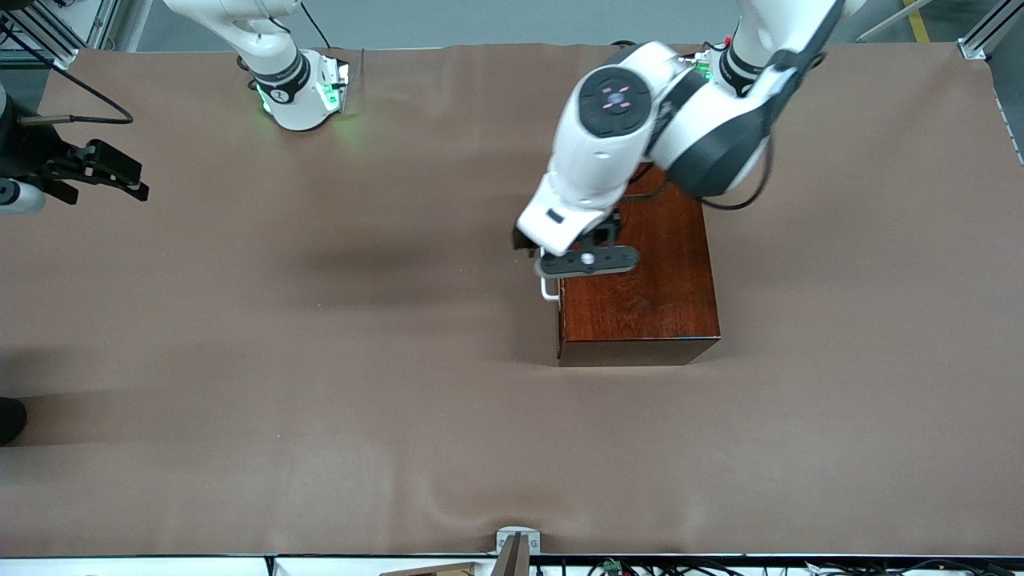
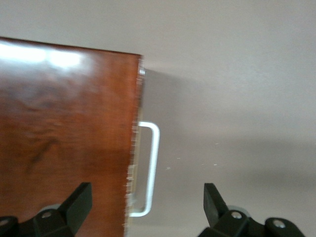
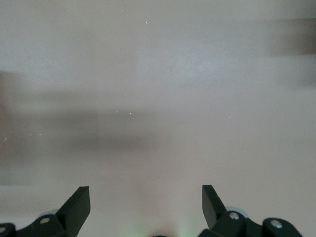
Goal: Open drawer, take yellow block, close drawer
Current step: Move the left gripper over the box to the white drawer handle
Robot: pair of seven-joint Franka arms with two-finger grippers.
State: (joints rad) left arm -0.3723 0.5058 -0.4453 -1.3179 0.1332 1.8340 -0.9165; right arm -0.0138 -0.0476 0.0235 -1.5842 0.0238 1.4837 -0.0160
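Drawer shut, mid-frame. My left gripper hangs over handle, fingers spread to straddle it. Right gripper waits upper left of front view, fingers spread, holding nothing.

There is one box of glossy reddish wood on the surface, and it carries one drawer with one white loop handle. Two robot arms are present, so there are two grippers: the left gripper and the right gripper. Each gripper has two fingers.
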